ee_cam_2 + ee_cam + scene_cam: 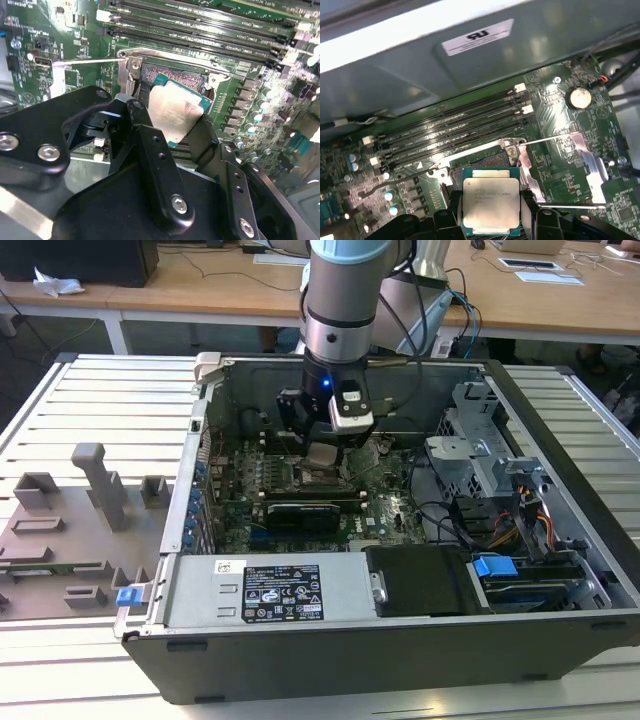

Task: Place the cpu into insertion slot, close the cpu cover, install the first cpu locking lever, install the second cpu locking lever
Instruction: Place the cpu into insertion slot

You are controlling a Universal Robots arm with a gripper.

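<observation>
I have the gripper point(491, 216) closed narrow on the cpu point(491, 204), pinching it by two opposite edges with the silver lid up. It hangs just above the insertion slot point(479, 163), towards the far middle of the motherboard point(390, 510) inside the open computer case point(350, 660). The cpu cover point(590, 160) lies swung open beside the slot, so nothing blocks the way down. As I judge it, the cpu is not yet seated. Doing this well means squaring it to the slot, holding it level and descending straight, since any sideways drag could bend the exposed contacts point(172, 76).
</observation>
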